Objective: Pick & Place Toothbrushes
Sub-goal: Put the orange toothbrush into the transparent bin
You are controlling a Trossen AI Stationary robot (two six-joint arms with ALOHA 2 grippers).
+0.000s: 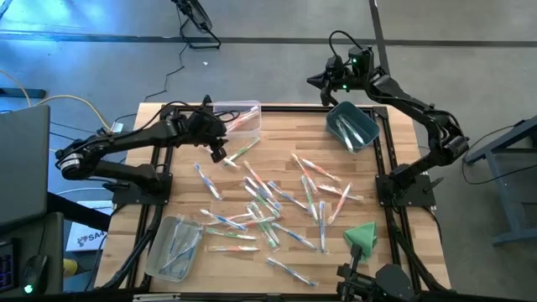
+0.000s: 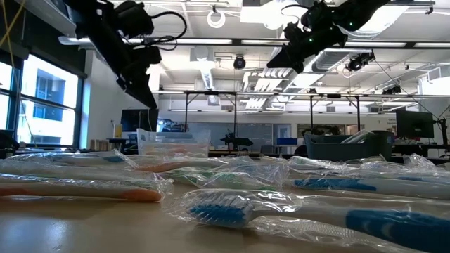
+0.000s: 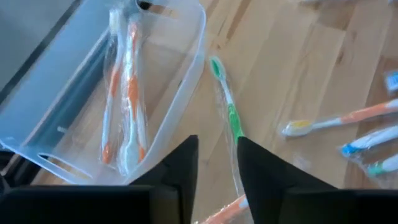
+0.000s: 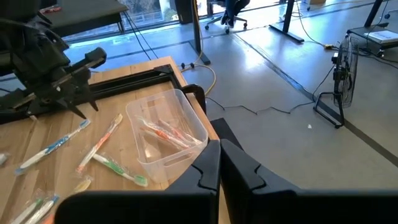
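Several wrapped toothbrushes lie flat and scattered over the wooden table, and one blue-bristled brush lies close to the low camera. A clear bin at the far edge holds three orange toothbrushes. My left gripper hangs raised beside that bin's near side, slightly open and empty, over a green toothbrush on the wood. My right gripper is shut and held high beyond the table's far edge, near the blue bin.
A blue bin with a few brushes stands at the far right. Another clear bin with brushes sits at the near left. A folded green cloth lies near the right edge. A black frame borders the table.
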